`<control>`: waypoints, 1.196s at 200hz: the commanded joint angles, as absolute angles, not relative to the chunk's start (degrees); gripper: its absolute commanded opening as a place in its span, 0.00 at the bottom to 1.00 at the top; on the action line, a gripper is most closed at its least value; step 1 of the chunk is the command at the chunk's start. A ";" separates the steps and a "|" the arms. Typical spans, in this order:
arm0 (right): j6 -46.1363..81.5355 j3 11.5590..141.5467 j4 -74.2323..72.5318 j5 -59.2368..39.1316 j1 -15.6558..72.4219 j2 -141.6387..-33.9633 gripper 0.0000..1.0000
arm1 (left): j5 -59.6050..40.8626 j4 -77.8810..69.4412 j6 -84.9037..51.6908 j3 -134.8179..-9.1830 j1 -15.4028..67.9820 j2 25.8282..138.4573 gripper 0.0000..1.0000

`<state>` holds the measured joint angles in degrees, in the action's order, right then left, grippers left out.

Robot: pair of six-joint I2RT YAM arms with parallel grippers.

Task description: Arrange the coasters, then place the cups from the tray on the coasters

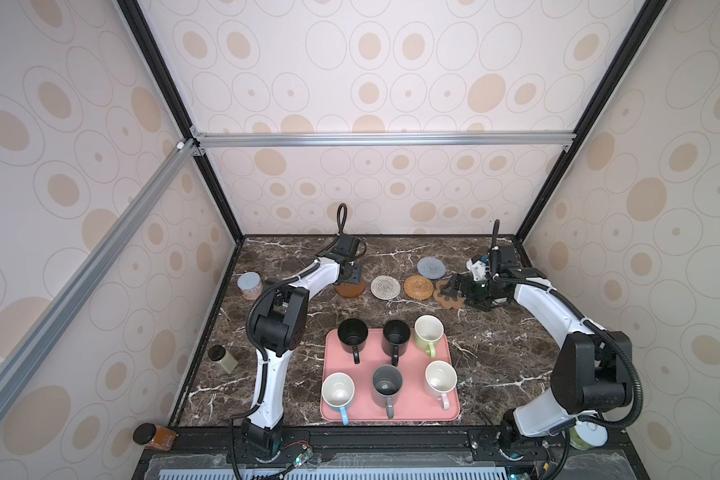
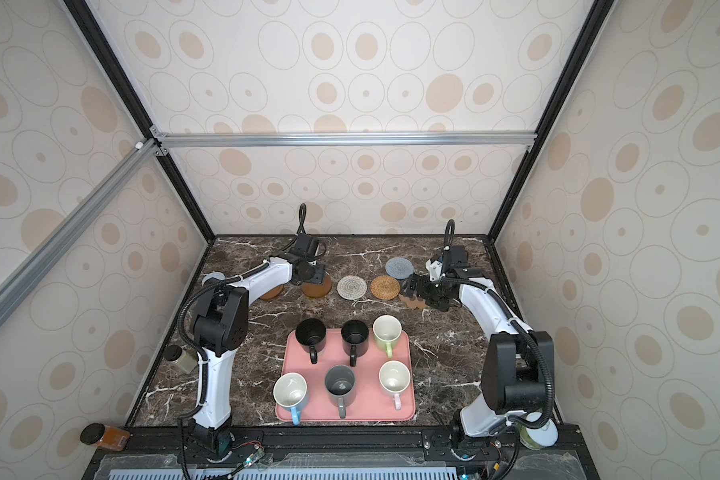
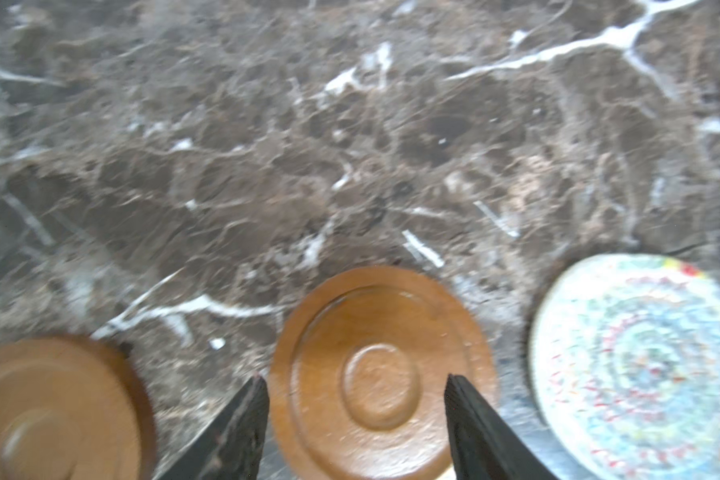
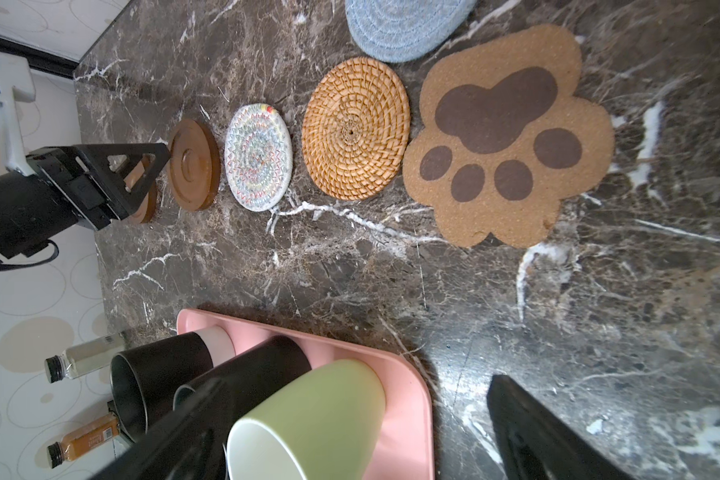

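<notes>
While the coasters are being lined up, the left gripper point(image 3: 356, 386) is hanging open over a brown wooden disc point(image 3: 375, 324), gripping nothing.
That disc is lying flat just beneath the parted jaws; lifting straight up should be keeping it off the cream woven coaster point(image 3: 641, 365) alongside. The right gripper point(image 1: 449, 289) is gaping empty, paw-shaped coaster point(image 4: 508, 137) ahead of its jaws.

I see a glossy dark marble-look worktop point(image 3: 350, 145), a smooth round brown wooden coaster point(image 3: 381, 374) with slight sheen, a rough tan rattan coaster point(image 4: 356, 126), and a grainy matt brown paw-shaped coaster point(image 4: 508, 137).
</notes>
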<state>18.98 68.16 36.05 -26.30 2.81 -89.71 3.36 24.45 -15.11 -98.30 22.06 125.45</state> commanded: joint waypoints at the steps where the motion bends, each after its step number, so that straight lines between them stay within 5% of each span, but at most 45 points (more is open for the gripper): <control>1: 17.93 66.80 37.61 -25.70 2.10 -87.73 1.00 | -0.35 25.05 -15.88 -100.92 21.69 128.10 0.68; 50: 18.08 66.08 37.37 -25.67 1.68 -87.45 1.00 | -4.75 23.83 -17.53 -101.12 21.79 130.68 0.68; 239: 18.28 65.79 36.63 -26.30 1.17 -87.34 1.00 | 4.13 25.00 -19.53 -88.02 18.98 123.95 0.73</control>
